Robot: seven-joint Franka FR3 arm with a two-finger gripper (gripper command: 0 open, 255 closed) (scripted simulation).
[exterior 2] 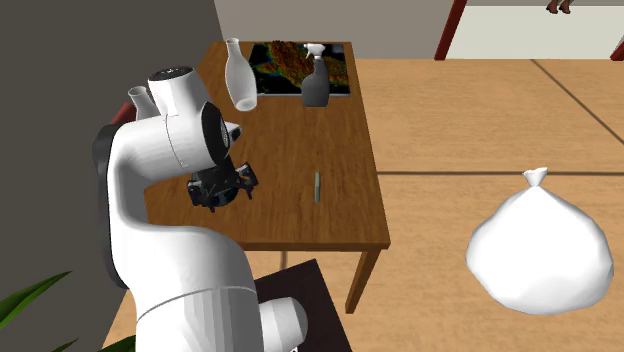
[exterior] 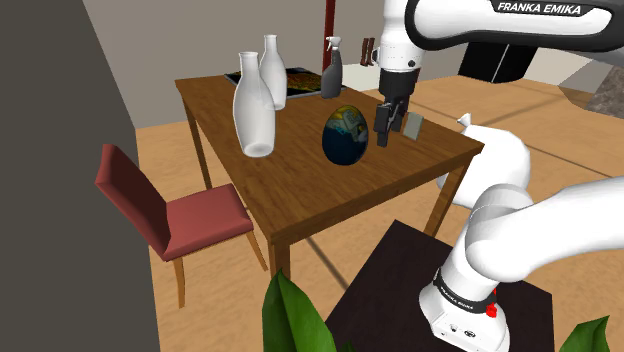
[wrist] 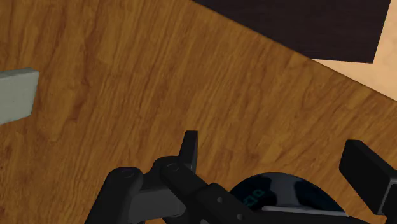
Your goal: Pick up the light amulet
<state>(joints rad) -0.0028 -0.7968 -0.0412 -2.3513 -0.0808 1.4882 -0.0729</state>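
Observation:
The light amulet (exterior: 413, 124) is a small pale grey-green slab lying on the brown wooden table (exterior: 300, 170). It appears as a thin sliver (exterior 2: 316, 186) in the second exterior view. My black gripper (exterior: 384, 135) hangs just above the tabletop, between the amulet and a dark blue egg-shaped globe (exterior: 346, 135). In the wrist view the gripper (wrist: 277, 159) is open with bare wood and the globe's edge between its fingers, and the amulet (wrist: 16, 95) lies well off to one side, untouched.
Two white vases (exterior: 254, 110) and a grey spray bottle (exterior: 333, 68) stand toward the table's far end, beside a dark printed mat (exterior 2: 290, 62). A red chair (exterior: 170, 215) is at the table's side. A white sack (exterior 2: 540, 250) sits on the floor.

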